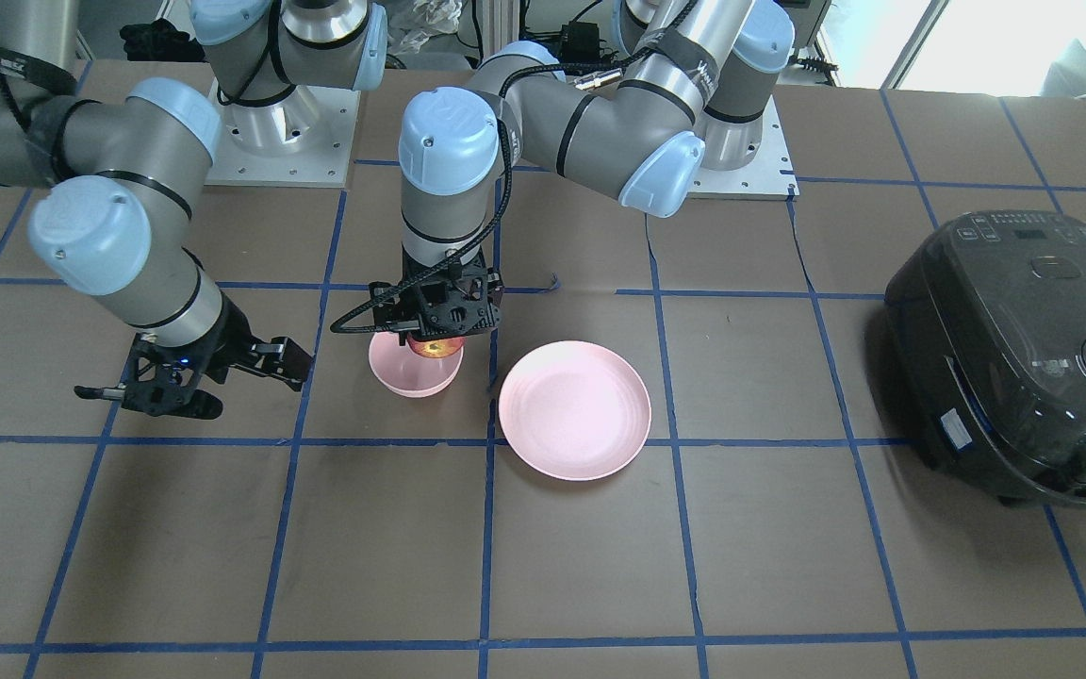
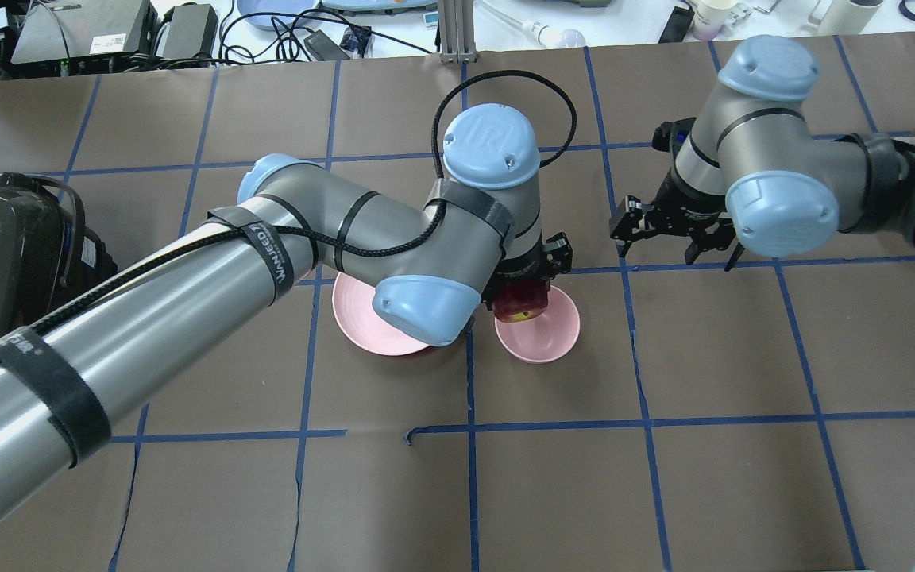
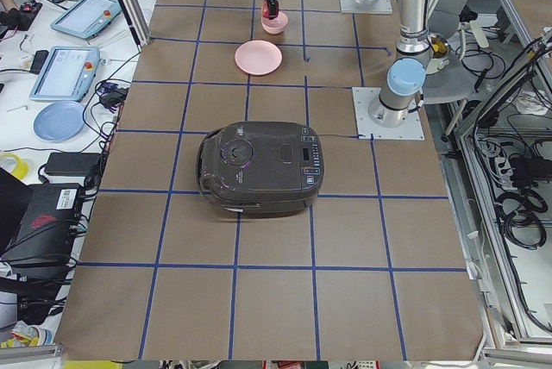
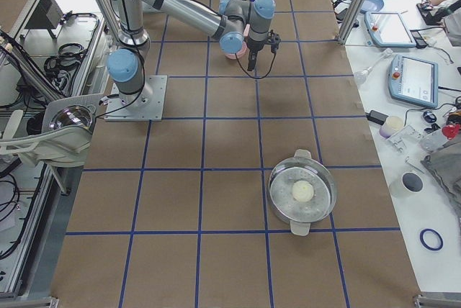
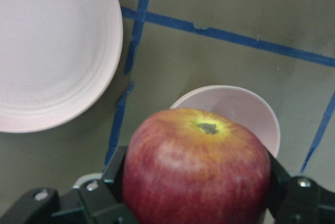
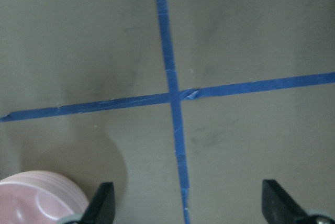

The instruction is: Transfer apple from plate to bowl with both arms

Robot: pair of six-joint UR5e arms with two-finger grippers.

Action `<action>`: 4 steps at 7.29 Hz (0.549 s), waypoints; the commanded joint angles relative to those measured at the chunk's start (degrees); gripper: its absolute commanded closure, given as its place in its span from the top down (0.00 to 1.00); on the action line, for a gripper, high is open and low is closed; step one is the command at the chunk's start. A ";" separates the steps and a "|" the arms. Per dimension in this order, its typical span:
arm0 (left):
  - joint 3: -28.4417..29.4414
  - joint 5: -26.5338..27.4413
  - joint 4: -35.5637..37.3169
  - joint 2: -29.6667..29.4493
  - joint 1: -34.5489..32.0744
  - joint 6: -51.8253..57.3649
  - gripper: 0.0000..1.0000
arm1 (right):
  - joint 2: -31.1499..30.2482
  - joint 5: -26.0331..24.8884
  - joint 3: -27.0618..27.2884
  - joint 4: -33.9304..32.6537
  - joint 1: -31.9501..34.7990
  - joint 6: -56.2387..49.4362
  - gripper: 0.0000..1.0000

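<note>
Apple, left wrist view: small dark red streaked apple (image 5: 196, 174) with a yellowish stem end fills the lower frame, pinched on both flanks by the black left fingers (image 5: 107, 192).
Bowl, left wrist view: small deep pale pink bowl (image 5: 251, 111) lies below the apple, with part of its rim showing beyond it.
Plate, left wrist view: wide shallow pale pink plate (image 5: 52, 51) sits bare, near the bowl on the brown paper counter (image 5: 209, 62) gridded with blue tape.
Right wrist view: black right fingers (image 6: 102, 203) are spread wide with nothing between them and counter below, part of the bowl showing at lower left.
Overhead view: the apple hangs over the bowl. The left arm's elbow covers part of the plate. The right fingers stand apart from the bowl, off to its side.
Front-facing view: the apple is close over the bowl's mouth, but how well centred it is cannot be told. A black rice cooker (image 1: 1024, 358) sits well apart.
Side views: too small to add anything.
Risk, release: the bowl is only about half again as wide as the apple, so an off-centre drop could strike the rim, tip the bowl or send the apple rolling across the counter.
Risk, descent: lowering further could catch a finger on the rim and shove the bowl.
</note>
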 commanded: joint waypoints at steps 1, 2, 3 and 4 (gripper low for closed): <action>-0.18 -1.80 2.18 -3.85 -2.31 -1.84 0.00 | -3.25 -4.99 -1.27 3.21 -2.97 -0.37 1.00; -0.10 -1.73 2.26 -5.26 -2.76 -1.84 0.00 | -5.71 -4.68 -2.50 7.33 -3.14 -0.37 1.00; -0.10 -1.73 3.31 -5.88 -2.76 -1.84 0.00 | -7.04 -4.67 -3.21 9.11 -2.97 -0.37 1.00; -0.10 -1.64 3.49 -6.41 -2.76 -1.67 0.00 | -7.14 -4.59 -3.30 9.12 -2.97 -0.37 1.00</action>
